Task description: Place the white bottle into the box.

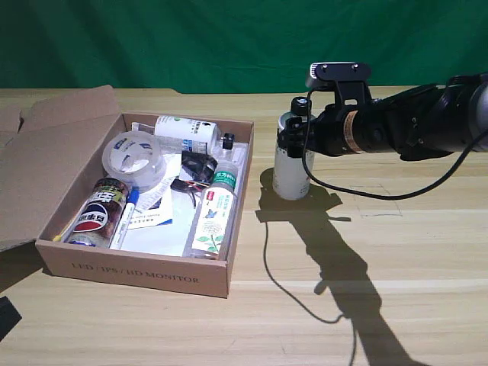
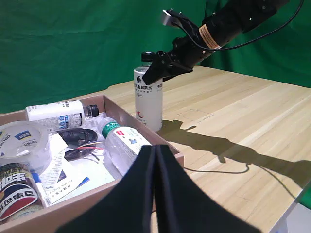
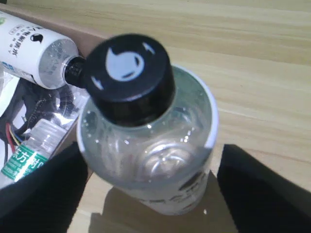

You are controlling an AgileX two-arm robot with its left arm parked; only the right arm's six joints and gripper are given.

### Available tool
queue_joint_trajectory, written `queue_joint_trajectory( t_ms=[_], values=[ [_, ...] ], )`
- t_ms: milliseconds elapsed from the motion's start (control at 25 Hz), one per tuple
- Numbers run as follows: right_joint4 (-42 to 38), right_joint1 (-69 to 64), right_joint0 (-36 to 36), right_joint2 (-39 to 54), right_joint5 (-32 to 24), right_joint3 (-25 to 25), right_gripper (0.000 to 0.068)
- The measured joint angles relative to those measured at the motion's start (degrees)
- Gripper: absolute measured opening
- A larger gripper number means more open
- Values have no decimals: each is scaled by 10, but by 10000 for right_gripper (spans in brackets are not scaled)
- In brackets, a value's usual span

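Exterior view showed the wooden table carrying the box, its flap folded out flat toward that view's left and its tray already crowded. Inside lay a shorter white bottle on its side, a roll of clear tape, a slim green-capped bottle, a dark cola can and loose papers. Reaching in from the exterior view's right, the right arm held its right gripper at the white bottle, which stood upright on the table just beside the box's wall, outside it. In the right wrist view the dark fingers flanked the bottle's clear shoulders, spread about as wide as the body; whether the pads were pressing the plastic or standing a hair off it could not be told from these angles. The bottle's base appeared to rest on the wood, its shadow meeting it. By that showing, the task was barely under way: the grasp had to be secured, then the lift, the carry over the wall and the release all remained.
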Motion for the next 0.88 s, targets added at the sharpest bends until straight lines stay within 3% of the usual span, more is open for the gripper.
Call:
queue_joint_trajectory(
  t_ms=[720,880],
  values=[
    [-12,104,0,-76,4,11,651],
    [-12,110,0,-82,4,11,581]
  ],
)
